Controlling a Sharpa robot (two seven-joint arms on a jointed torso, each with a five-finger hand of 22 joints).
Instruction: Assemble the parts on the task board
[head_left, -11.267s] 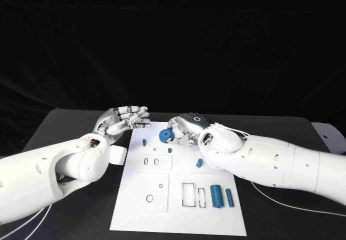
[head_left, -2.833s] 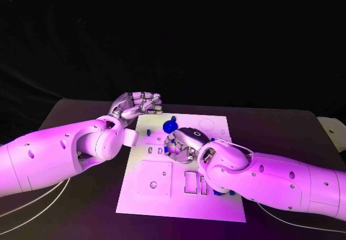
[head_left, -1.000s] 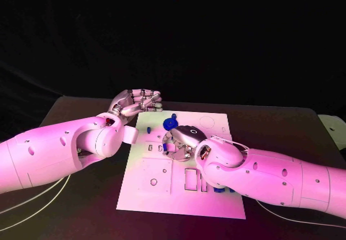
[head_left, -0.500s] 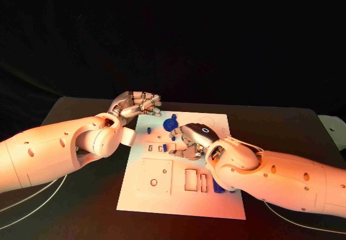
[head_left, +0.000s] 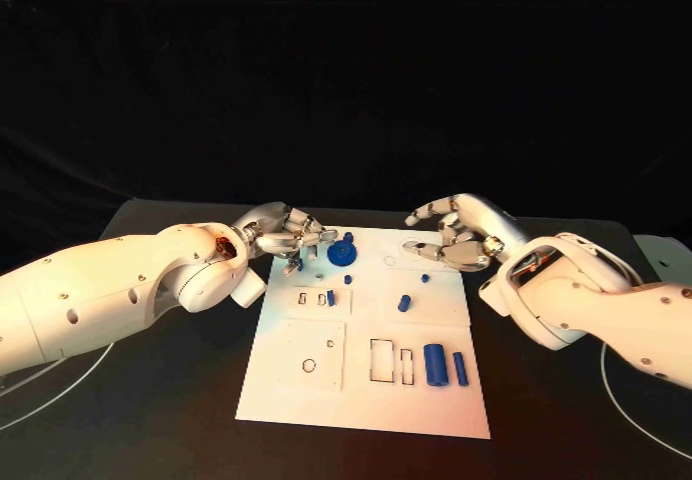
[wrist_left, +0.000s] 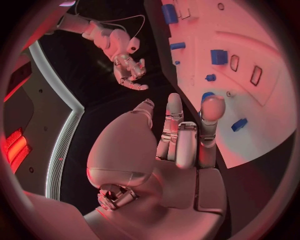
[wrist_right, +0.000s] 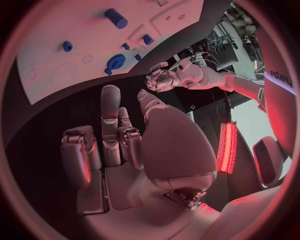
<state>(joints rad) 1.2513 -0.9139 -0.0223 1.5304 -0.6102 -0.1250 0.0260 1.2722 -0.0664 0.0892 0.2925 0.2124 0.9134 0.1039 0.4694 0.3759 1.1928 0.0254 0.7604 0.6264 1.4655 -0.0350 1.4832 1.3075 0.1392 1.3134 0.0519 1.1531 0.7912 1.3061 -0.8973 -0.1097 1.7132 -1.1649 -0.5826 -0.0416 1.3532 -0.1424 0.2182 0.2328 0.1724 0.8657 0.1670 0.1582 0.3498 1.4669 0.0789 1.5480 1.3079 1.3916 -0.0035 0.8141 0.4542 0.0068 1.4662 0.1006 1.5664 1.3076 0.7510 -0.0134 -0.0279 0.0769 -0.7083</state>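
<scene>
The white task board (head_left: 310, 400) lies in the middle of the black table. A blue gear (head_left: 342, 253) stands near its far edge. My left hand (head_left: 291, 240) hovers just left of the gear, fingers curled in, nothing in them. My right hand (head_left: 456, 232) hangs above the board's far right corner with its fingers spread and holds nothing. Small blue pieces (head_left: 405, 302) sit mid-board, and two blue cylinders (head_left: 434, 363) lie lower right. In the left wrist view, my left hand (wrist_left: 181, 140) points at the board (wrist_left: 250, 30). The right wrist view shows the gear (wrist_right: 115, 62).
Rectangular slots (head_left: 378, 361) and a round hole (head_left: 307, 365) open in the board's near half. Bare black table (head_left: 144, 400) surrounds the board on all sides. A white object (head_left: 663, 255) sits at the table's right edge.
My right hand has lifted off the middle of the board and drawn back to its far right corner, uncovering a small blue piece. My left hand has moved over beside the gear.
</scene>
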